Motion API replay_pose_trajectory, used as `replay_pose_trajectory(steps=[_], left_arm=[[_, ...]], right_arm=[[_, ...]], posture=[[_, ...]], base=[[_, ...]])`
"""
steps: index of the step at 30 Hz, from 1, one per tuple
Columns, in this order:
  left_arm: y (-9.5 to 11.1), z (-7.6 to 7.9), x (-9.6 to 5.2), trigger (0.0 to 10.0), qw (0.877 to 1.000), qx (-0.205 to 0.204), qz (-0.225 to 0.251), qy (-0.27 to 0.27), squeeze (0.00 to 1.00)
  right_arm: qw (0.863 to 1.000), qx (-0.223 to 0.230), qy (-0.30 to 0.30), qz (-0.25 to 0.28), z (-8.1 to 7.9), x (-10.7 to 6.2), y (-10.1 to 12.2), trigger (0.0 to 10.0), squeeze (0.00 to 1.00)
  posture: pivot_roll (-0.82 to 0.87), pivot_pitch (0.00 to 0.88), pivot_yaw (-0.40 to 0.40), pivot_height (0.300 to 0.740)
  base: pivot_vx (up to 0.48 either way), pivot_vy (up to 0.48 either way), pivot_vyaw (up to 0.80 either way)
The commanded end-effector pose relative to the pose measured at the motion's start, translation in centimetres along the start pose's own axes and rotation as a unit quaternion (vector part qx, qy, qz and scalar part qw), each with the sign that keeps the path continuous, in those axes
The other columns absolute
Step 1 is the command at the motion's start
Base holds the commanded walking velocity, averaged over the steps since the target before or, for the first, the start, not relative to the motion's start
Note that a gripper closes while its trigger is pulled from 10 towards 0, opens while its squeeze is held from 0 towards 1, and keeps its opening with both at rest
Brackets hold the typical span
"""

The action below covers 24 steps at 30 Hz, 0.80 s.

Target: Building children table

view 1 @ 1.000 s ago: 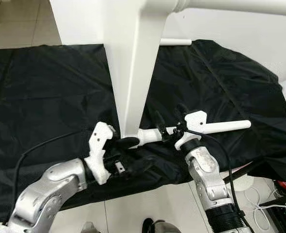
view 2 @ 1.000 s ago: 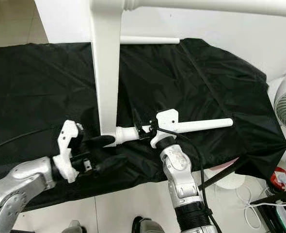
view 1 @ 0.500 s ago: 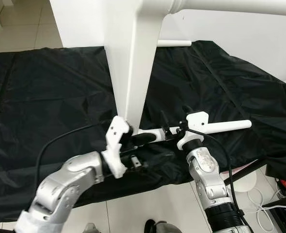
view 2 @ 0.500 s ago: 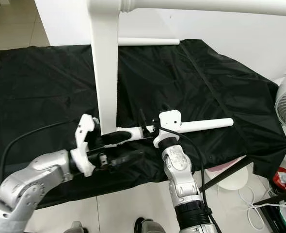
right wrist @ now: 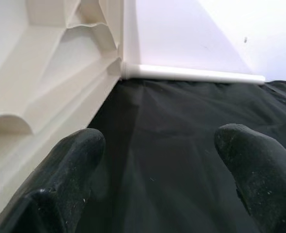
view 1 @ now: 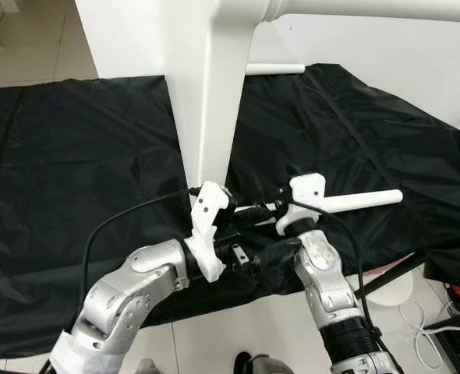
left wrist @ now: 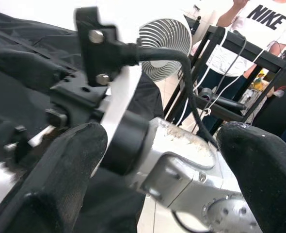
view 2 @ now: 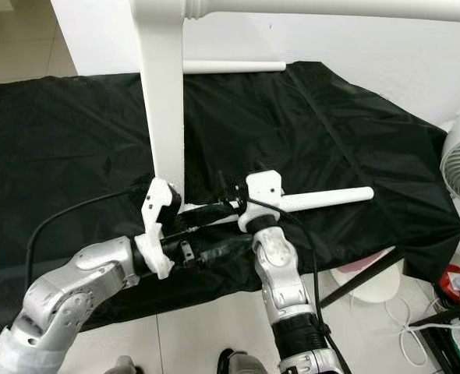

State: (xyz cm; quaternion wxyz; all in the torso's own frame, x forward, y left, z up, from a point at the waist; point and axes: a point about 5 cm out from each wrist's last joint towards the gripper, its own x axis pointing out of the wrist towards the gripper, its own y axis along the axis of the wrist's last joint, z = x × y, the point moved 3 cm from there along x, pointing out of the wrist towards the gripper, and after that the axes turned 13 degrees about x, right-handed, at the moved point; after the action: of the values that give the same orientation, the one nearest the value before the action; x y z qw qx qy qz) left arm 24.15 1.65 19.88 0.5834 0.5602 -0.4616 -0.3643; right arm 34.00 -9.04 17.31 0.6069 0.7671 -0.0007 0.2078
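The table (view 1: 214, 86) stands on its side on the black sheet (view 1: 74, 171), one leg (view 1: 355, 202) pointing toward the robot's right. The left gripper (view 1: 242, 226), jaws wide, sits at the leg's joint end, likely to steady it. The right gripper (view 1: 273, 204), jaws wide in its wrist view, rests against the leg mid-length, probably for seating it.

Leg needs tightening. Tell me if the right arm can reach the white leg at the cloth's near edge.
Probably yes: the right tool is open right at the white leg, though the left tool crowds its base.
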Motion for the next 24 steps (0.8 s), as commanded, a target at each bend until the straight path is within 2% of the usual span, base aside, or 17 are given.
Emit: replay_pose_trajectory(steps=[1, 5, 10, 11, 12, 16, 17, 20, 24], left_arm=[[-0.2, 0.3, 0.8, 10.0, 1.0, 0.012, -0.006, -0.011, 0.0], [-0.7, 0.7, 1.8, 10.0, 0.999, 0.027, -0.014, -0.023, 0.0], [-1.1, 0.4, 2.2, 10.0, 0.999, 0.042, -0.023, -0.017, 0.0], [-1.4, 0.0, 2.5, 10.0, 0.997, 0.066, -0.031, -0.001, 0.0], [-1.4, 0.0, 2.5, 10.0, 0.997, 0.066, -0.031, -0.001, 0.0], [-1.5, -1.3, 3.7, 10.0, 0.989, 0.128, -0.047, 0.048, 0.0], [-1.5, -1.3, 3.7, 10.0, 0.989, 0.128, -0.047, 0.048, 0.0], [-1.0, -2.2, 4.7, 10.0, 0.979, 0.173, -0.048, 0.092, 0.0], [-0.5, -2.6, 5.3, 10.0, 0.974, 0.189, -0.046, 0.117, 0.0]], right_arm=[[1.0, -0.002, -0.005, 0.0, 0.1, 0.2, -0.1, 10.0, 0.0], [1.0, -0.004, -0.009, 0.001, 0.3, 0.5, -0.1, 10.0, 0.0], [1.0, -0.007, -0.013, 0.0, 0.5, 0.5, -0.2, 10.0, 0.0], [1.0, -0.012, -0.017, -0.002, 0.8, 0.4, -0.2, 10.0, 0.0], [1.0, -0.012, -0.017, -0.002, 0.8, 0.4, -0.2, 10.0, 0.0], [0.999, -0.022, -0.032, -0.003, 1.7, 0.4, -0.4, 10.0, 0.0], [0.999, -0.022, -0.032, -0.003, 1.7, 0.4, -0.4, 10.0, 0.0], [0.999, -0.024, -0.047, -0.006, 2.3, 0.2, -0.6, 10.0, 0.0], [0.998, -0.026, -0.061, -0.007, 2.9, 0.0, -0.7, 10.0, 0.0]], posture=[[0.09, 0.136, -0.011, 0.74], [0.1, 0.138, -0.013, 0.74], [0.09, 0.138, -0.011, 0.74], [0.09, 0.14, -0.009, 0.74], [0.09, 0.14, -0.009, 0.74], [0.09, 0.139, -0.006, 0.74], [0.09, 0.139, -0.006, 0.74], [0.09, 0.135, -0.006, 0.74], [0.09, 0.132, -0.004, 0.74]], base=[[0.0, 0.0, 0.0], [0.0, 0.0, 0.0], [0.0, 0.0, 0.0], [0.0, 0.0, 0.0], [0.0, 0.0, 0.0], [0.0, 0.0, 0.0], [0.0, 0.0, 0.0], [0.0, 0.0, 0.0], [0.0, 0.0, 0.0]])
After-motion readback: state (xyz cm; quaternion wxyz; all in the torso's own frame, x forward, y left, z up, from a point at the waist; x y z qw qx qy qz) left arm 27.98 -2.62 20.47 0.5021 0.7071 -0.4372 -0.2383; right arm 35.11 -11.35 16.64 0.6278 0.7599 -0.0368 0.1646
